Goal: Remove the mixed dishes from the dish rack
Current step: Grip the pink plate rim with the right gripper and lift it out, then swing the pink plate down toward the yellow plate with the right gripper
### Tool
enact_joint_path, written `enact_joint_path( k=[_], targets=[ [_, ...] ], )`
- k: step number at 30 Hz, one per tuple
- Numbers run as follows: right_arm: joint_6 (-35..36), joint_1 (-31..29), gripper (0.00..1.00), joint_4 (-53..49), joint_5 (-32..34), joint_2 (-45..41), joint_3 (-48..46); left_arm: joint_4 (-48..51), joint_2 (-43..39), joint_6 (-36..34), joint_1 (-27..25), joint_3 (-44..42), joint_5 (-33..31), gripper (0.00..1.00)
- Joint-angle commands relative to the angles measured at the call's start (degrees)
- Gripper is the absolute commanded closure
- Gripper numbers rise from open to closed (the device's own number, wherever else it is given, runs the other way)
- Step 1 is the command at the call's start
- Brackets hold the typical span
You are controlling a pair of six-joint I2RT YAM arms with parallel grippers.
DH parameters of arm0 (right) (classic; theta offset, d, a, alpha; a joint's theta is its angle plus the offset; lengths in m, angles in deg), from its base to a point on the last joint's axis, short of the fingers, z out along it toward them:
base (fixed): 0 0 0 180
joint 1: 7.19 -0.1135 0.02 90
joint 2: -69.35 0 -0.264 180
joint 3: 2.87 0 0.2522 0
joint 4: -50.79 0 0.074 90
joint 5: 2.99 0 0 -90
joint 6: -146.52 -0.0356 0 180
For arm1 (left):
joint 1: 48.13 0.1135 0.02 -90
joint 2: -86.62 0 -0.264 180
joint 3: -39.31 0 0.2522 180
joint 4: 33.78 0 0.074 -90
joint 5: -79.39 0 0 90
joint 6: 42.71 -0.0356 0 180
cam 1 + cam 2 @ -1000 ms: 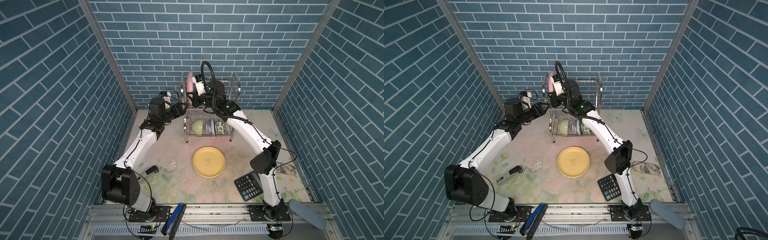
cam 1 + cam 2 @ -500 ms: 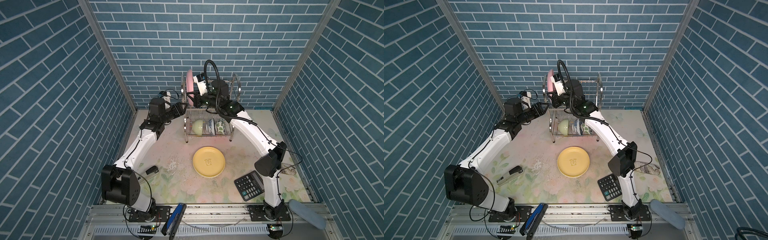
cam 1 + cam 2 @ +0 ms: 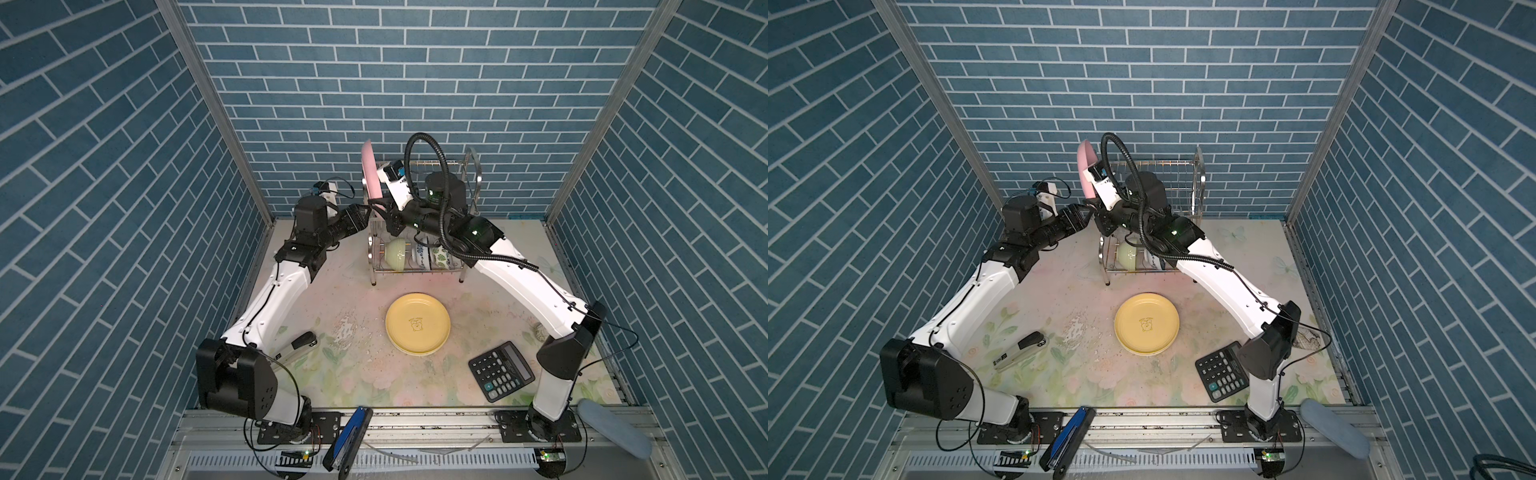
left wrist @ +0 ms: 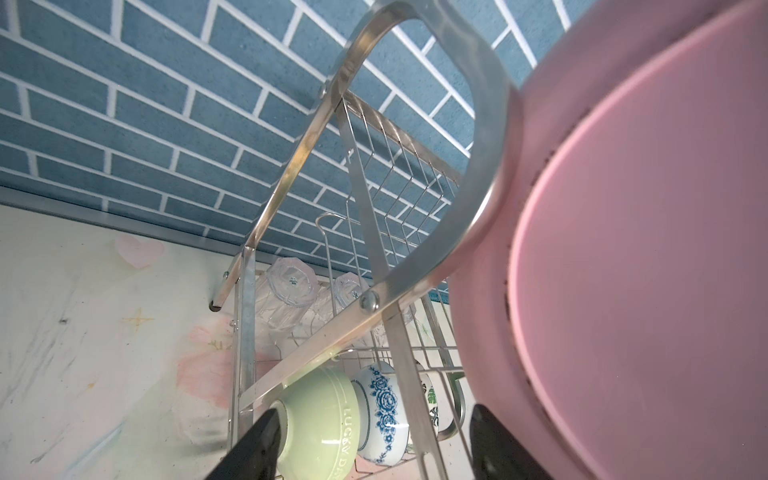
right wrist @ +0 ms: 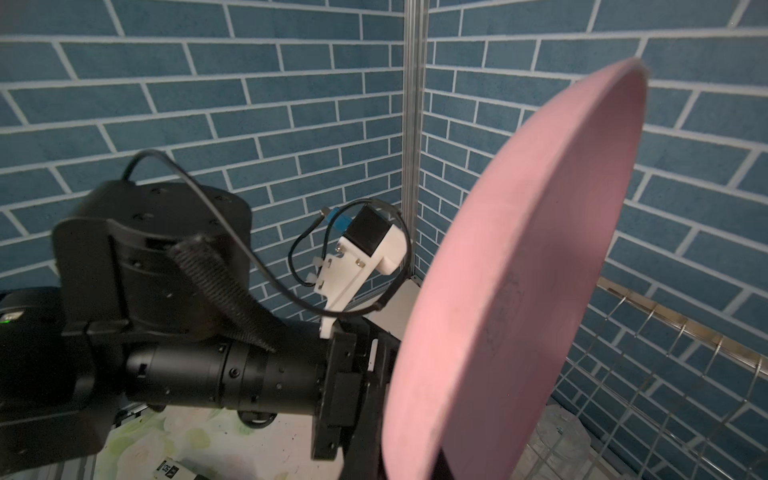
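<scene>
Right wrist view: my right hand (image 3: 383,212) is clamped on the pink plate (image 5: 519,270), upright and high at the dish rack (image 3: 473,174) end. My left hand (image 4: 374,411) gapes beside it. I judge this as the lift-out of plate 2. Next, clear the arch and lay it near the yellow plate (image 3: 417,323).

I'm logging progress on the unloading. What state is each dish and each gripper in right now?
Pink plate: on edge, in the air by the rack.
Yellow plate: flat on the table.
Bowls: on edge in the rack's lower tier.
Glasses: in the rack, behind the bowls.
Left gripper: open, empty.
Right gripper: shut on the pink plate.
</scene>
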Motion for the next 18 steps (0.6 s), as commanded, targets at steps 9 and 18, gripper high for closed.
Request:
enact_joint_path(
  k=[9,18],
  targets=[
    [11.39,-7.88,1.0,3.02,10.47,-22.81,-24.55,9.3,-14.53,-3.21,0.3,-0.33,-7.89,0.19],
    [16.84,-23.9,1.0,-8.06,34.44,-29.13,-35.21,21.78,-24.18,-1.59,0.3,0.89,-7.51,0.13]
  ],
)
